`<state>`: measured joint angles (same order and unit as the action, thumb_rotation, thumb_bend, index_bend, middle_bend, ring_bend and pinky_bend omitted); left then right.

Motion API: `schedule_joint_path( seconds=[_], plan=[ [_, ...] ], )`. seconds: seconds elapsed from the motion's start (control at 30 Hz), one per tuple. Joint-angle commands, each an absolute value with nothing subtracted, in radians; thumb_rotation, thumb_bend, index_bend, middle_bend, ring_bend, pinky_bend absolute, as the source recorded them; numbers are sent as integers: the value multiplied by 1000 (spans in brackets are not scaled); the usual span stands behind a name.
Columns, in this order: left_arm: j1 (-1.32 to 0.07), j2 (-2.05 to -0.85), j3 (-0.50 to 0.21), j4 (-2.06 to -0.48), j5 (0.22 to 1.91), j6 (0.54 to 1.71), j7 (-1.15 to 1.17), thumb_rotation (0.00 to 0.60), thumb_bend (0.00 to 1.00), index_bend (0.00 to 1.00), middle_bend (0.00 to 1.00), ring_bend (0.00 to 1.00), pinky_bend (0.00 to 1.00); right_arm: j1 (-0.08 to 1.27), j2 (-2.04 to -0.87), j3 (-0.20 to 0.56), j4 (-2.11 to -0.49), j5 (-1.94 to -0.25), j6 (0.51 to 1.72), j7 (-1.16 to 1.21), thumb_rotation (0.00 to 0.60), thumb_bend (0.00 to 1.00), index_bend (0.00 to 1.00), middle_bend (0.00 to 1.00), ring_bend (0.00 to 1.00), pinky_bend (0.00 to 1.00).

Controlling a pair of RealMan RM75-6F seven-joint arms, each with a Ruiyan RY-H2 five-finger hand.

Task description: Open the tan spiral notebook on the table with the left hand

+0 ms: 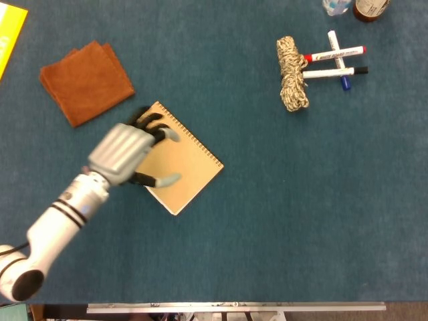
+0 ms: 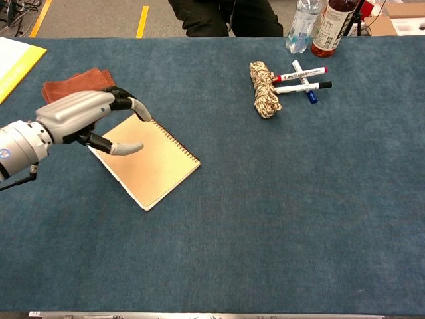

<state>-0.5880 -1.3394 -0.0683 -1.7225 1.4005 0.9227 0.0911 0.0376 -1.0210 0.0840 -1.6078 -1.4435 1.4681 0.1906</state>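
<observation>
The tan spiral notebook [image 1: 192, 162] lies closed and flat on the blue table, turned diagonally, its wire binding along the upper right edge. My left hand [image 1: 131, 151] is above the notebook's left half and hides that part of the cover. Its fingers are spread and the thumb sticks out toward the middle of the cover; it holds nothing. In the chest view the left hand [image 2: 85, 117] looks a little above the notebook [image 2: 158, 170], and I cannot tell whether the fingertips touch it. My right hand shows in neither view.
A folded brown cloth [image 1: 85, 81] lies up and left of the notebook. A rope bundle [image 1: 293, 81] and three markers [image 1: 336, 61] lie at the far right. Two bottles [image 2: 302, 23] stand at the far edge. A yellow sheet [image 1: 9, 35] is at the far left corner.
</observation>
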Motion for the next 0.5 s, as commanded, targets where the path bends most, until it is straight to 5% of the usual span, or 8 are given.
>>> schedule_joint_path(
  seconds=[0.03, 0.5],
  plan=[
    [-624, -1377, -77, -1717, 1378, 882, 123, 61, 204, 257, 254, 43, 0, 39, -1023, 84, -1605, -1442, 1464, 193, 600, 186, 258, 242, 151, 280],
    [-726, -1547, -96, -1624, 1273, 816, 281, 47, 204, 274, 274, 30, 0, 44, -1022, 87, -1591, -1429, 1446, 199, 600, 185, 258, 242, 151, 280]
  ],
)
